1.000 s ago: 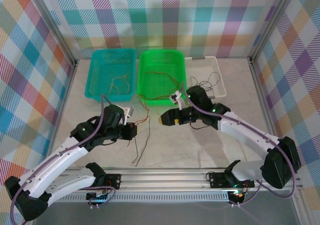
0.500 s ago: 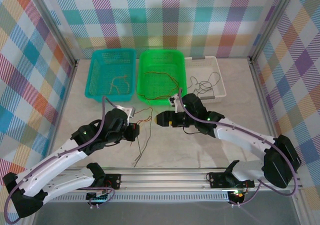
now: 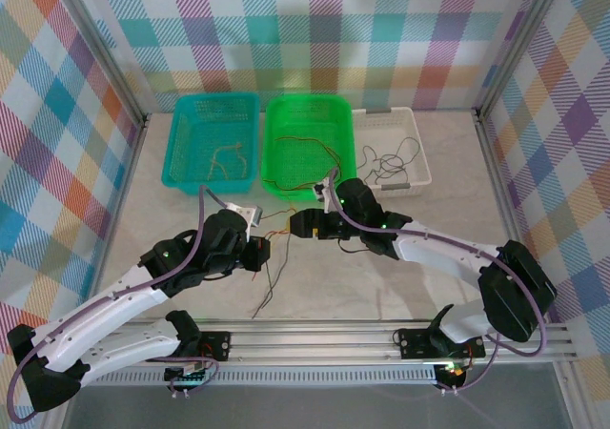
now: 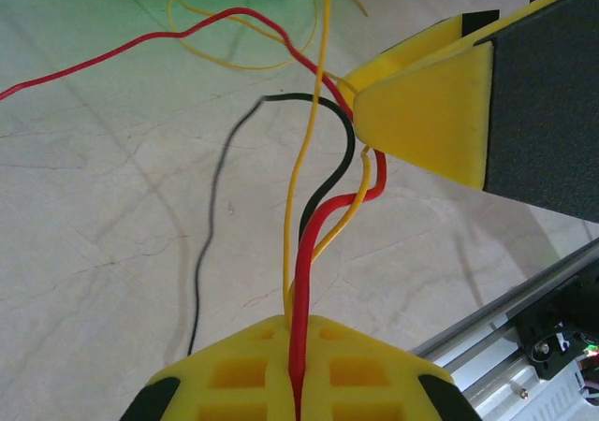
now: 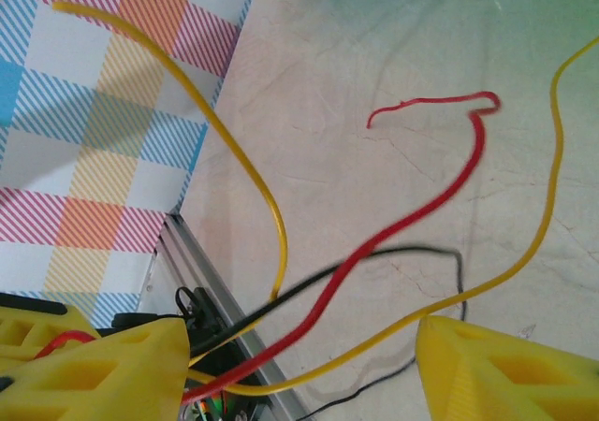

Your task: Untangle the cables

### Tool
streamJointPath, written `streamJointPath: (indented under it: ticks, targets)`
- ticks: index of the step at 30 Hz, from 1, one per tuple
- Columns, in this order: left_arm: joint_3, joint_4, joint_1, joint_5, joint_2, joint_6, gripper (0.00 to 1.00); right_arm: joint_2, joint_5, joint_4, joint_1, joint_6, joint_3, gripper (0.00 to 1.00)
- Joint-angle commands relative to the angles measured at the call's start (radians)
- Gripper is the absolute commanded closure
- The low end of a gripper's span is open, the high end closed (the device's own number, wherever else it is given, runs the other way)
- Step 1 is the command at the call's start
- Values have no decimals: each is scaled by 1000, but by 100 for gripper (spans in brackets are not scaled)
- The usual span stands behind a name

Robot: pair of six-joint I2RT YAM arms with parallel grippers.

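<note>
Left pincer (image 4: 298, 341) clamps thin tangled red, yellow, black cables (image 4: 318, 217); right pincer (image 5: 301, 337) spread apart.

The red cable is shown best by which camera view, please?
Left wrist: the red cable runs sharp from the shut left hand upward. Right wrist shows a curving stretch; top external, a faint thread.

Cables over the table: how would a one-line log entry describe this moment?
left gripper: shut on red cable | right gripper: open, cables between its jaws | cables: crossed, not separated
</note>
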Motion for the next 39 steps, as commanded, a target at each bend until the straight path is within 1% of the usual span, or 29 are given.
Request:
streamJointPath:
  ticks: [1,7,9,13,17,19,21,23,25,31,34,36,37,39]
  targets:
    - [1,31,-21,-17,-25,-9,100,19,17,87,5,57,-36,37]
    - [-39,102,-23,3,-72,-40,100,50,50,187,14,213,-83,40]
    - [-53,132,-26,27,-76,-48,100,60,54,228,21,243,-90,41]
    - [-71,153,-34,34,-79,-57,100,53,97,256,26,275,-94,43]
    - [-90,162,-42,16,-111,-63,100,48,117,271,27,308,-96,50]
    - [-97,164,-42,4,-133,-65,100,51,111,283,27,316,-96,59]
    - [-104,165,-43,-2,-150,-65,100,50,111,286,27,319,-96,63]
    - [-111,175,-44,3,-158,-65,100,49,113,292,27,323,-100,66]
    - [-119,188,-44,10,-162,-70,100,52,109,319,28,333,-108,72]
    - [-127,205,-45,22,-155,-70,100,32,113,355,27,350,-129,83]
    - [-129,208,-45,22,-159,-68,100,12,124,351,27,348,-138,86]
    - [-131,208,-45,18,-167,-68,100,5,118,362,28,361,-144,86]
    - [-134,213,-45,12,-173,-68,100,6,112,373,28,368,-146,83]
    - [-141,218,-45,8,-180,-70,100,10,91,378,29,375,-141,72]
